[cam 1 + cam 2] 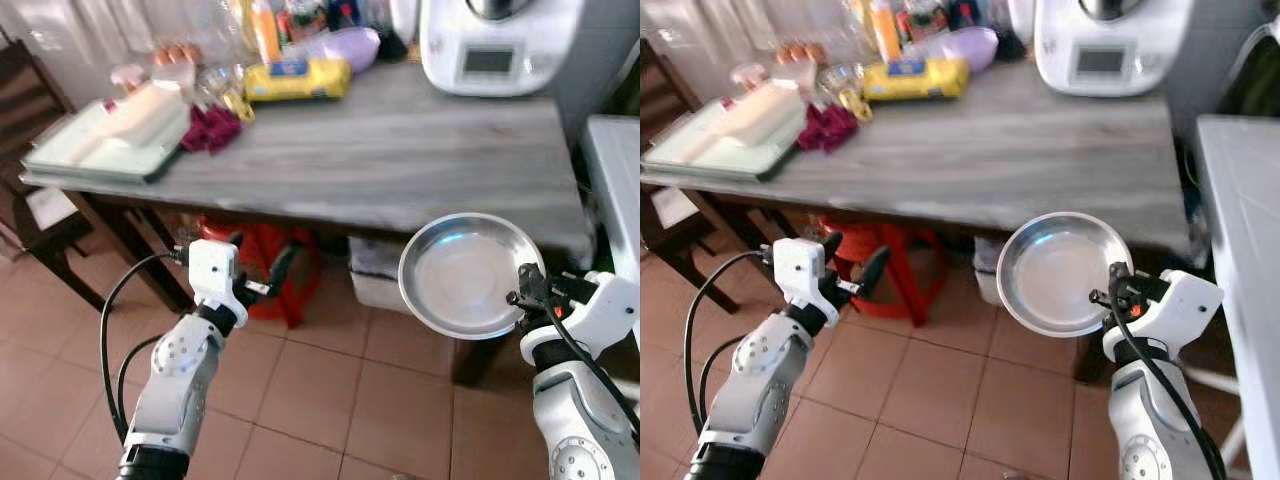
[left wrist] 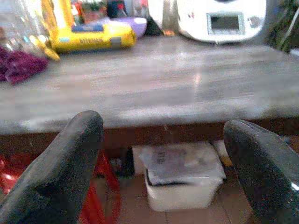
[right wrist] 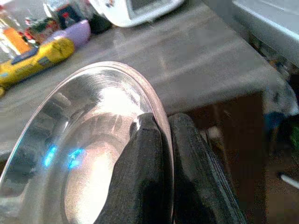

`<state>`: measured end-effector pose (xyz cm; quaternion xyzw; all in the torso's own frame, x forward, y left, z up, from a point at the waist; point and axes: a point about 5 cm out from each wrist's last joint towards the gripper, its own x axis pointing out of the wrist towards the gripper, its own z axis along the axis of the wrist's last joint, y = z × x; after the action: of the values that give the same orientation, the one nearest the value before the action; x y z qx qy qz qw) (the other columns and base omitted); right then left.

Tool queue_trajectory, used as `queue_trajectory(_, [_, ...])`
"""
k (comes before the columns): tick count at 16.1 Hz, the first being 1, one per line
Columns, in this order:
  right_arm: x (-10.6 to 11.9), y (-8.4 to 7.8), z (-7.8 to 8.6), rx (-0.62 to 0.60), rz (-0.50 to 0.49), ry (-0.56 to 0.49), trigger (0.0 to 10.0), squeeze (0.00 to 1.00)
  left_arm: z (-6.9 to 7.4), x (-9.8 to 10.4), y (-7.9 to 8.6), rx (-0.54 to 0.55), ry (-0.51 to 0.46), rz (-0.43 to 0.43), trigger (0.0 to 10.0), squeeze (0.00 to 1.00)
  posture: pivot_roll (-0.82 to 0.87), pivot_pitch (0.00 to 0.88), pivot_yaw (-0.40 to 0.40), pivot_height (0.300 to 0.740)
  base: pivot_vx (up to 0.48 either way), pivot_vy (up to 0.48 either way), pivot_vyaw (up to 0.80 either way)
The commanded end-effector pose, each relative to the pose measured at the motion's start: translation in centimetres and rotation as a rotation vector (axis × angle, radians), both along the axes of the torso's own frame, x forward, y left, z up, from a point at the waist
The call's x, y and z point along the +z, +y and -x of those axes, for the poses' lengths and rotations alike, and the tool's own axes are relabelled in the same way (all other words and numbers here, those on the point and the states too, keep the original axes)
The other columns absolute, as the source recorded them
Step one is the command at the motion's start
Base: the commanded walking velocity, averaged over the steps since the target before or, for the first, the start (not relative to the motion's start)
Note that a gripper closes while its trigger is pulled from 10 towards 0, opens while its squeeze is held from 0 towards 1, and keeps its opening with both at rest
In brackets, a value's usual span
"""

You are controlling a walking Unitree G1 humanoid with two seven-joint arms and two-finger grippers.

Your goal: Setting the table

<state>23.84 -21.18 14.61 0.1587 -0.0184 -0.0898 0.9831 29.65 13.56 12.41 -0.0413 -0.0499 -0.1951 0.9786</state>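
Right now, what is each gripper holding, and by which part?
The right gripper pinches the steel plate by its rim. The left gripper is open, holding nothing.

Home kitchen or dining corner: grey wooden table (image 1: 400,160) on terracotta floor tiles (image 1: 330,390), white countertop cooking appliance (image 1: 495,45), bottles and food packets (image 1: 295,78), dark wooden chair (image 1: 25,100).

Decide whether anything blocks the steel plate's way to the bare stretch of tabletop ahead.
Nothing visible does. The round steel plate, pinched at its rim by the right gripper, hangs before the grey wooden table's near edge; clutter sits at the far-left end.
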Motion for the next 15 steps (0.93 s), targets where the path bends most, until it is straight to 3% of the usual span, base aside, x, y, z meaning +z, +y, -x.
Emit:
queue_trajectory(1, [0.31,0.53,0.02,0.013,-0.012,-0.020,10.0,0.00,0.04,-0.06,0.88,0.018,0.002,-0.024,10.0,0.00,-0.19,0.129,0.100,0.740,0.322,0.000,0.00])
queue_trajectory(15, [0.57,0.61,-0.12,0.012,0.003,-0.038,10.0,0.00,0.13,-0.16,0.88,0.004,0.006,-0.045,10.0,0.00,-0.18,0.127,0.103,0.740,0.317,0.000,0.00])
